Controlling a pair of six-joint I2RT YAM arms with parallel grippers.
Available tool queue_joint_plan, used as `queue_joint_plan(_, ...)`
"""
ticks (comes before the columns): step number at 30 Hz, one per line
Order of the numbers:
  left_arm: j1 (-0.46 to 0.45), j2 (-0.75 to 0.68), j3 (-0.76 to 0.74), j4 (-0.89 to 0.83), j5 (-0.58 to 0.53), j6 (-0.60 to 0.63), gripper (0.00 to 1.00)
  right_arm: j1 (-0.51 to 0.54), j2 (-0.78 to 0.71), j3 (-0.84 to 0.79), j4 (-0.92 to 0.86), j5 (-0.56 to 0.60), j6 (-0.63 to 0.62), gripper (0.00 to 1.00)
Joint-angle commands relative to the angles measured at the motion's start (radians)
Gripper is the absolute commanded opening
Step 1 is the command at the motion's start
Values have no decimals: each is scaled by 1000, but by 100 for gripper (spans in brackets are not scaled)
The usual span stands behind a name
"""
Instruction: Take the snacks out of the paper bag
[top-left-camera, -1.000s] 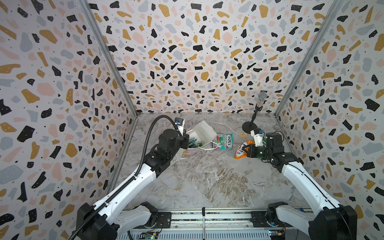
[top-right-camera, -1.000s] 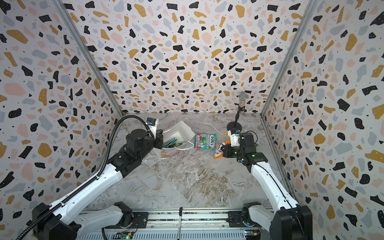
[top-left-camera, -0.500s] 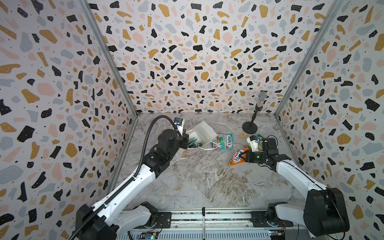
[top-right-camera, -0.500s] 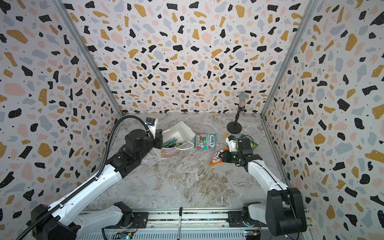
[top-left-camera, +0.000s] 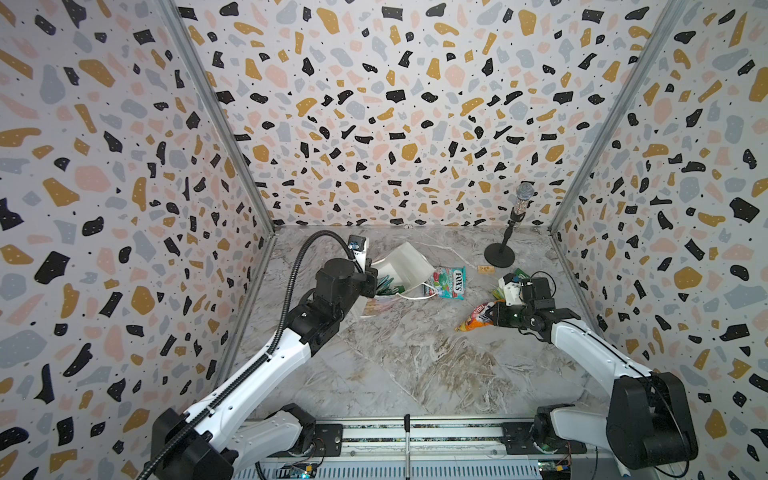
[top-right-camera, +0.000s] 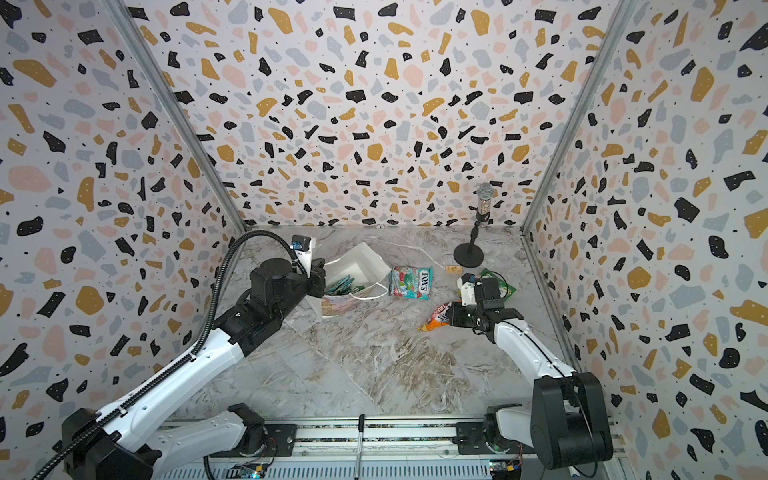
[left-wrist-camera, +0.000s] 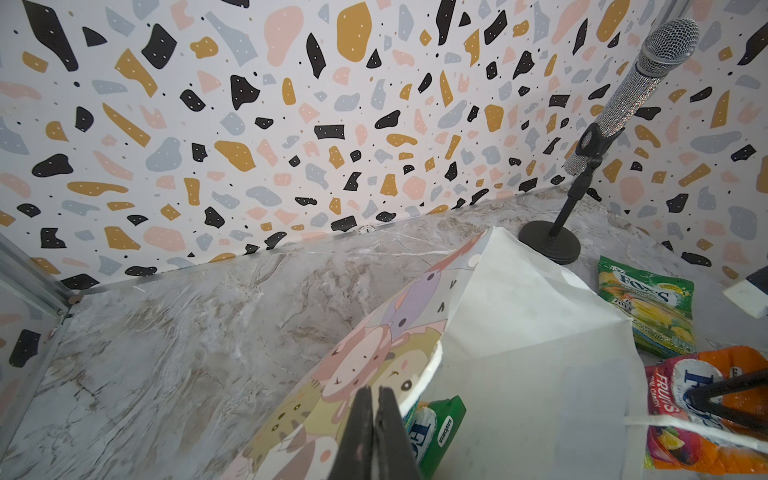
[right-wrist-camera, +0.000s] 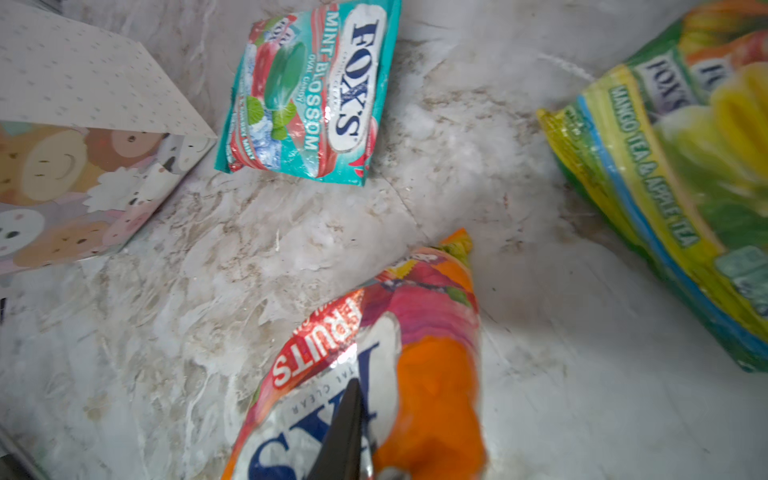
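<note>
Left end effector (left-wrist-camera: 372, 399) pinches the bag (top-left-camera: 405, 266) rim; right end effector (top-left-camera: 491, 315), grip unclear, seems to be placing an orange packet (top-left-camera: 473, 321) at the bag's four o'clock; next: release, fetch another.

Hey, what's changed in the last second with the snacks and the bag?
The right gripper drew the orange packet nearer the front, uncovering the green packet behind it; whether it has let go is unclear. The left gripper stays shut on the paper bag, and the teal packet has not moved.
</note>
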Motion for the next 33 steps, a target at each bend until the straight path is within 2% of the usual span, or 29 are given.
queue_joint_plan(1, -1, -13, -6, 3, -13, 10, 0, 0, -21, 21, -63, 110, -8, 22)
queue_joint_plan(5, 0, -15, -6, 2, -14, 10, 0, 0, -16, 21, -70, 169, 6, 33)
queue_joint_plan(7, -1, -15, -6, 2, -17, 10, 0, 0, -18, 23, -77, 205, 15, 41)
queue_joint_plan(12, 0, -15, -6, 1, -17, 11, 0, 0, -47, 26, -92, 328, 47, 53)
queue_joint_plan(17, 0, -18, -6, 0, -14, 12, 0, 0, -109, 23, -90, 391, 70, 58)
queue_joint_plan(20, 0, -18, -5, 0, -11, 12, 0, 0, -169, 8, -31, 276, 56, 58)
queue_joint_plan(23, 0, -21, -5, 0, -9, 11, 0, 9, -194, -22, 74, 19, 48, 58)
queue_joint_plan(24, 0, -22, -5, 2, -7, 11, 0, 27, -186, -25, 101, -35, 65, 58)
queue_joint_plan(29, 0, -16, -8, 33, 14, -8, 0, 224, -74, -28, 250, -83, 159, 57)
queue_joint_plan(33, 1, 12, 31, 38, 1, -36, 0, 349, 55, -50, 506, -123, 292, 55)
